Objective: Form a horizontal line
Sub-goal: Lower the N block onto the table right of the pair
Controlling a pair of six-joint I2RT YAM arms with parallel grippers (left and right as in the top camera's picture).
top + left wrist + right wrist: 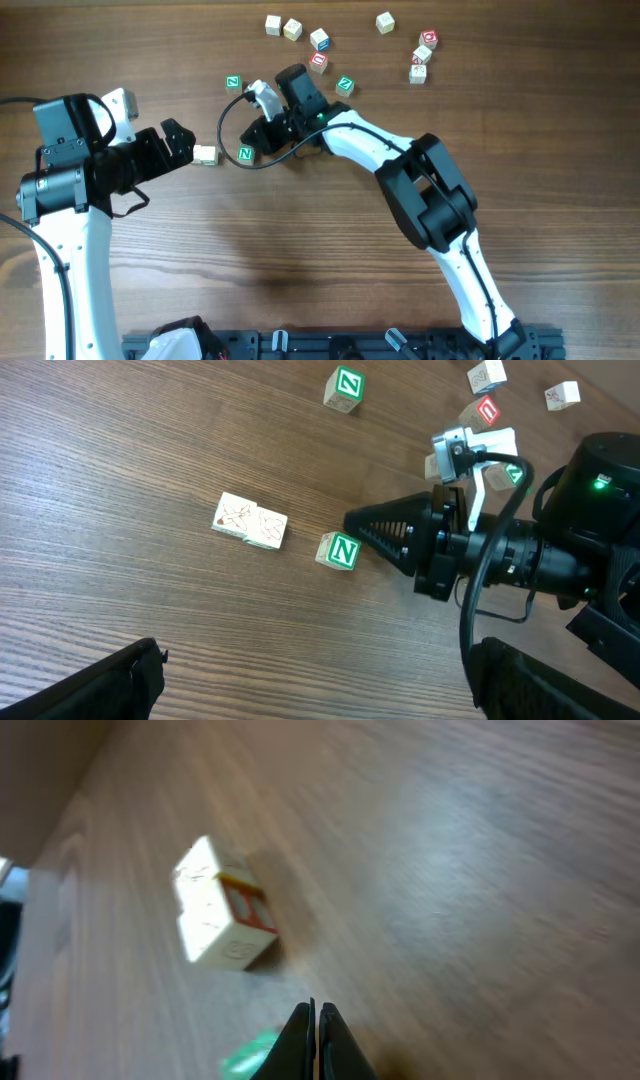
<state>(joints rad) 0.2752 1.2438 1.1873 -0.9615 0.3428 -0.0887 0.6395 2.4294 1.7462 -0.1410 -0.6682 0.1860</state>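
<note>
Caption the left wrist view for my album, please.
Shut right pincer beside a green N cube, apart from two touching pale cubes.

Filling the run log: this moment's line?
right gripper: shut beside green N cube | pale cube pair: touching, apart from it | left gripper: open

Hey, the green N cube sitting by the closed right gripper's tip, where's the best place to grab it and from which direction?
Probably from straight above, pinching two opposite side faces of the green N cube. It lies flat with the N up and stands apart from the pale cube pair. Its sides look free except near the tip of the shut right gripper.
</note>
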